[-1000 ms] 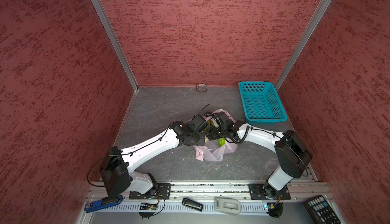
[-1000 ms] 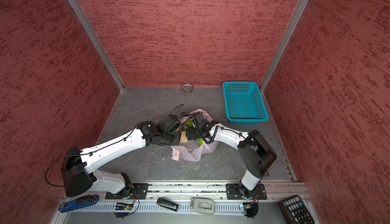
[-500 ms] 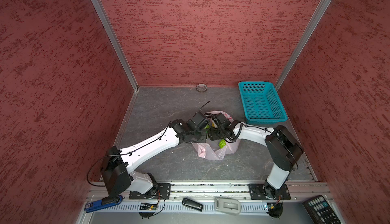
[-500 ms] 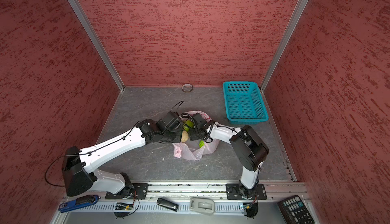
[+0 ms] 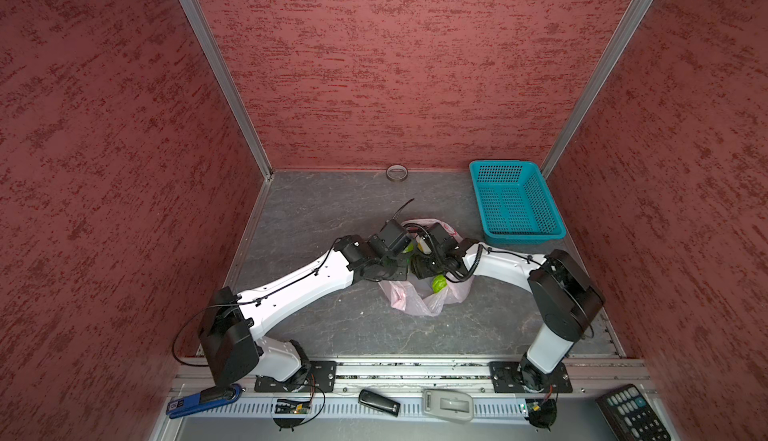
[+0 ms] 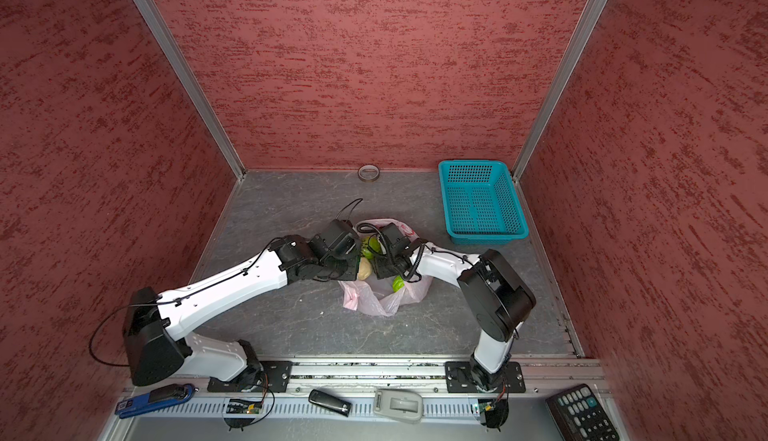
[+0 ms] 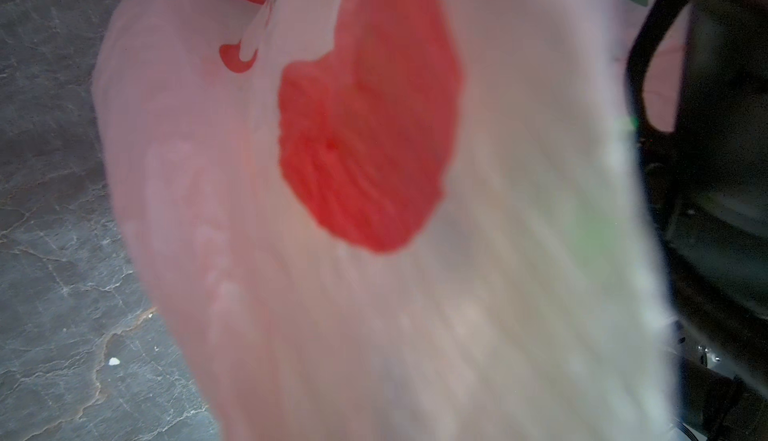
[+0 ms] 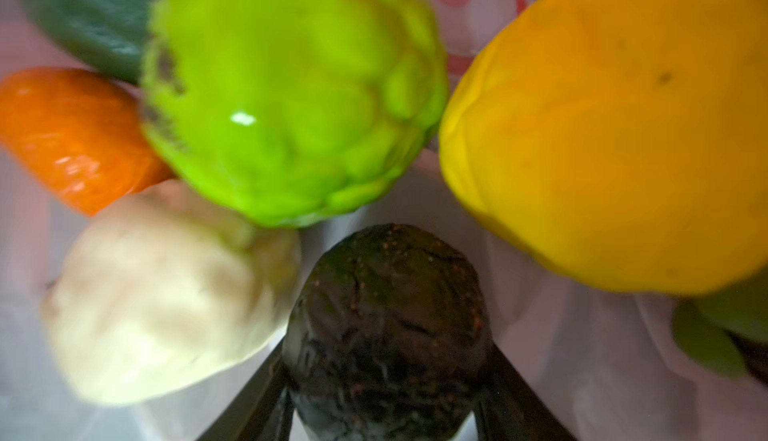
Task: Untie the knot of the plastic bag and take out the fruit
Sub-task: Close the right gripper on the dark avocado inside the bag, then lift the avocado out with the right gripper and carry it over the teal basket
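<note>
The pale pink plastic bag (image 5: 419, 299) lies open mid-table, with both grippers at its mouth. My left gripper (image 5: 402, 269) is at the mouth's left edge. Taut pink plastic with red print (image 7: 365, 127) fills the left wrist view and hides the jaws. My right gripper (image 8: 386, 376) is inside the bag, its fingers (image 8: 257, 393) pressed to both sides of a blackish fruit (image 8: 386, 326). Around it lie a bright green bumpy fruit (image 8: 291, 98), a yellow one (image 8: 615, 135), an orange one (image 8: 70, 135), a beige one (image 8: 166, 314) and a dark green one (image 8: 91, 11). The knot is out of view.
A teal perforated basket (image 5: 515, 206) stands at the back right. A tape ring (image 5: 397, 173) lies against the back wall. Red walls close in three sides. The metal rail (image 5: 415, 372) with both arm bases runs along the front edge.
The right gripper has pushed further down into the bag and its jaws have narrowed onto the blackish fruit. The left arm has barely moved.
</note>
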`<state>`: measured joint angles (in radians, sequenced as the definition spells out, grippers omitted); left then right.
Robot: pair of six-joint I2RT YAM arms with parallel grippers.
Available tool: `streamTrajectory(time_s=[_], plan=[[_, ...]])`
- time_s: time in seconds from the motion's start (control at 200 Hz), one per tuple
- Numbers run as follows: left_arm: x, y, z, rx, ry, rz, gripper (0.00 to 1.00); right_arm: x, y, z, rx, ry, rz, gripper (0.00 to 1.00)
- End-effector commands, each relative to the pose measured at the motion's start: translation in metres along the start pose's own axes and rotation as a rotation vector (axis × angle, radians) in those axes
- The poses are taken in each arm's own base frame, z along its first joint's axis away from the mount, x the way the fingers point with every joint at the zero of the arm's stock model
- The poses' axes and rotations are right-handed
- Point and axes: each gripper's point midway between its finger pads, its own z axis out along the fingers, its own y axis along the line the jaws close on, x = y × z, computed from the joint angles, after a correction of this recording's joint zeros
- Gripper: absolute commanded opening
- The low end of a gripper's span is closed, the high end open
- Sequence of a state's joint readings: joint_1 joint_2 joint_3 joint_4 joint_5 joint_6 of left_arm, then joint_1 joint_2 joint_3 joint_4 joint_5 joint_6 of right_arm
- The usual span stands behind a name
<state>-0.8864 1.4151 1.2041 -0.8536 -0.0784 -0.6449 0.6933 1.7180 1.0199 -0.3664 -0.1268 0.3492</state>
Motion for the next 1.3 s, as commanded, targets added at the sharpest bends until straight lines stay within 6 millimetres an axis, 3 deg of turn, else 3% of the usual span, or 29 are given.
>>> streamTrajectory(time_s=[0.0,0.25,0.461,0.711,0.937,1.107,1.207,1.297], plan=[[-0.003,-0.002,0.003,0.011,-0.007,-0.029,0.00,-0.002,0.022,-0.021,-0.099,-0.024,-0.060,0.44],[-0.010,-0.001,0.002,0.022,-0.025,-0.070,0.00,0.010,0.043,-0.048,-0.205,-0.017,-0.148,0.44],[-0.008,0.003,0.005,0.014,-0.025,-0.083,0.00,0.008,0.063,-0.079,-0.294,-0.047,-0.192,0.44],[-0.008,0.005,0.003,0.008,-0.036,-0.086,0.00,-0.001,0.082,-0.130,-0.377,-0.116,-0.213,0.43],[-0.008,0.008,0.002,-0.001,-0.045,-0.086,0.00,-0.021,0.083,-0.169,-0.342,-0.208,-0.195,0.43],[-0.006,0.011,0.000,-0.002,-0.052,-0.087,0.00,-0.042,0.066,-0.195,-0.273,-0.279,-0.155,0.43],[-0.006,0.011,-0.001,-0.002,-0.053,-0.084,0.00,-0.056,0.039,-0.204,-0.233,-0.313,-0.098,0.44],[-0.007,0.010,-0.001,-0.001,-0.054,-0.079,0.00,-0.074,0.000,-0.213,-0.189,-0.370,-0.006,0.44]])
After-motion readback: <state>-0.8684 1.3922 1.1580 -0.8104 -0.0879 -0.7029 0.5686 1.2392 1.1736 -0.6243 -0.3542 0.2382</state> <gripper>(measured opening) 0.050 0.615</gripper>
